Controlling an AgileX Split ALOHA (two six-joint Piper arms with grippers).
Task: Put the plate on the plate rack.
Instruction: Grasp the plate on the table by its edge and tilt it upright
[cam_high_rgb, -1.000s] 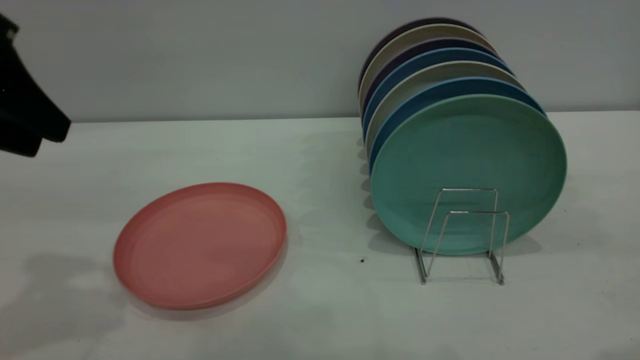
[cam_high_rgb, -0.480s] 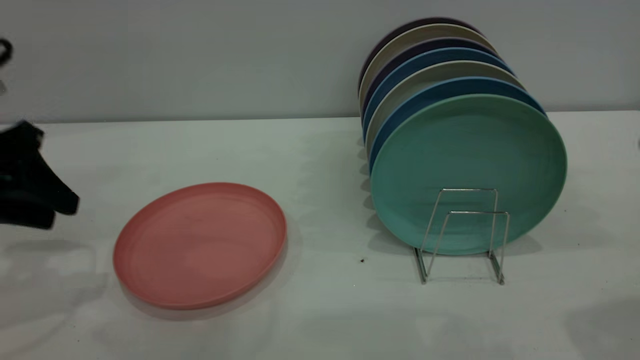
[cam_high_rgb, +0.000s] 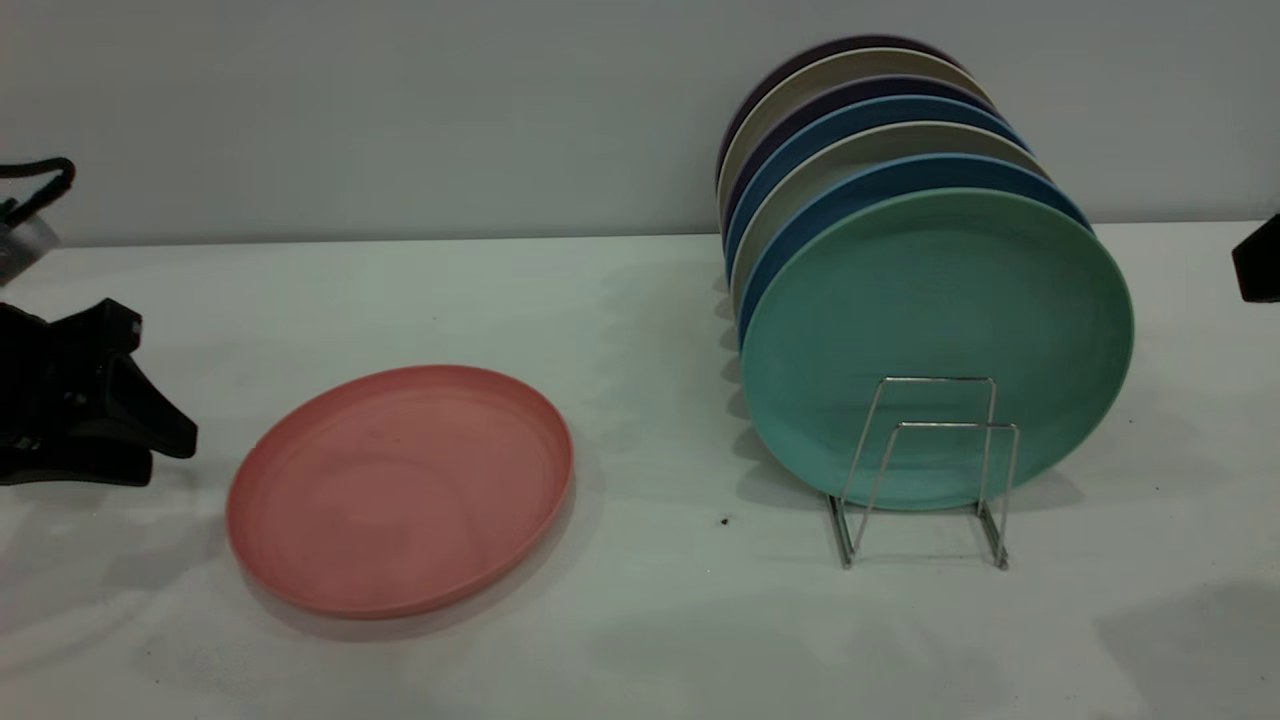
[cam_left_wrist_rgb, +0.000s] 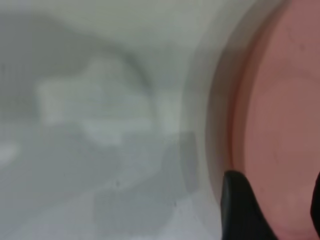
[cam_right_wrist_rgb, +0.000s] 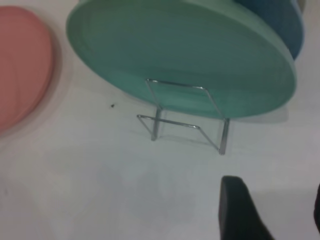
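Note:
The salmon-pink plate (cam_high_rgb: 400, 490) lies flat on the white table, left of centre; it also shows in the left wrist view as the plate (cam_left_wrist_rgb: 285, 115) and in the right wrist view as the plate (cam_right_wrist_rgb: 20, 65). My left gripper (cam_high_rgb: 172, 452) hovers low just off the plate's left rim, open, its fingers (cam_left_wrist_rgb: 242, 210) just short of the rim with nothing gripped. The wire plate rack (cam_high_rgb: 930, 470) stands at the right, its two front loops bare; the same plate rack (cam_right_wrist_rgb: 185, 120) lies ahead of my right gripper (cam_right_wrist_rgb: 277, 215), which is open and holds nothing. That right gripper (cam_high_rgb: 1258, 262) sits at the far right edge.
Several plates stand upright in the rack behind the bare loops, the front one teal-green (cam_high_rgb: 935, 340), with blue, beige and dark ones behind. A grey wall runs along the table's back edge. A small dark speck (cam_high_rgb: 724, 521) lies between plate and rack.
My left gripper has come down and moved right, toward the pink plate's left rim. My right gripper has entered at the right edge. Plate and rack have not moved.

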